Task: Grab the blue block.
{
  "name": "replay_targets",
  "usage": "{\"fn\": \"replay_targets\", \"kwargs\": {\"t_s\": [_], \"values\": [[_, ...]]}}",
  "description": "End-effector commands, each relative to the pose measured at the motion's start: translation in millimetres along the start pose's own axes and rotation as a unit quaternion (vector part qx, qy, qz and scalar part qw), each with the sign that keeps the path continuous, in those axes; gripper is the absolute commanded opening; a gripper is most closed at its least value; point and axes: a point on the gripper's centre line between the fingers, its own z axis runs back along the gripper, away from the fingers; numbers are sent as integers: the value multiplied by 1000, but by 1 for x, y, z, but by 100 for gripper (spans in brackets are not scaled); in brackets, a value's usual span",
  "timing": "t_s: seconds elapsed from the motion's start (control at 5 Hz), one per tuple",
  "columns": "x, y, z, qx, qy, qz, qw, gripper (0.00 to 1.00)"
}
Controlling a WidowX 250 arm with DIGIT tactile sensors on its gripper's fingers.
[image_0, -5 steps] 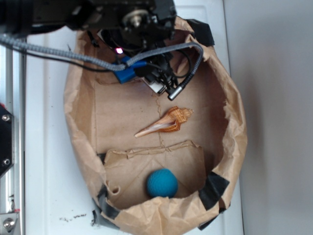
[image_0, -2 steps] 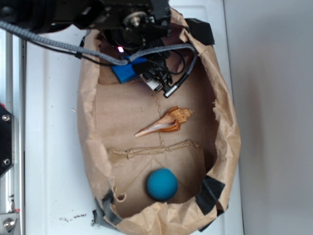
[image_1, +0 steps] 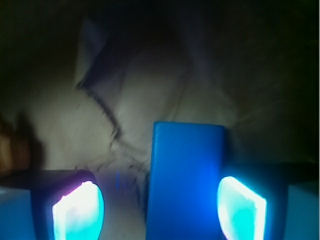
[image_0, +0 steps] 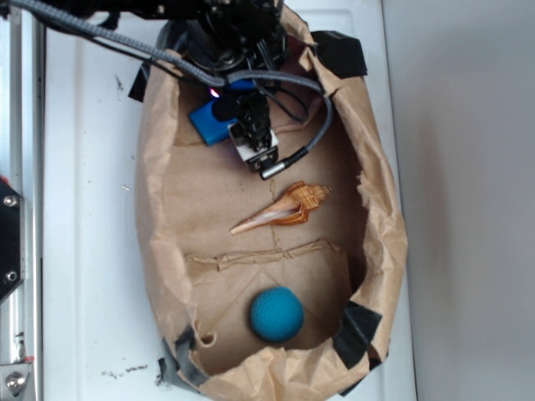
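Note:
The blue block point(image_1: 187, 175) is a smooth, bright blue slab lying on brown paper between my gripper's point(image_1: 160, 210) two glowing pads. It sits close to the right pad point(image_1: 242, 207), and a clear gap separates it from the left pad point(image_1: 77, 210). The gripper is open. In the exterior view the blue block point(image_0: 209, 123) lies at the far end of the paper bag point(image_0: 155, 217), partly covered by my arm point(image_0: 230, 42). The fingers are visible beside the block there.
An orange spiral shell point(image_0: 284, 209) lies in the middle of the bag. A teal textured ball point(image_0: 277, 314) rests at the near end, in front of a paper fold point(image_0: 267, 255). The bag walls rise close around the arm; cables point(image_0: 313, 138) hang beside it.
My arm has turned and dropped lower into the bag over the block, and more of the block now shows. The bag's left wall has shifted inward. Shell and ball have not moved.

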Motion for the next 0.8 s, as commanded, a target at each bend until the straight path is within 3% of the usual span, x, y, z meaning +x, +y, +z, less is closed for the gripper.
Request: {"fn": "replay_targets", "kwargs": {"t_s": [0.0,0.4,0.6], "values": [[10,4,24,-24,-58,-6,998,0],[9,-2,39,-36,-80,-13,996,0],[0,-15,60,-61,-92,-32,993,0]]}}
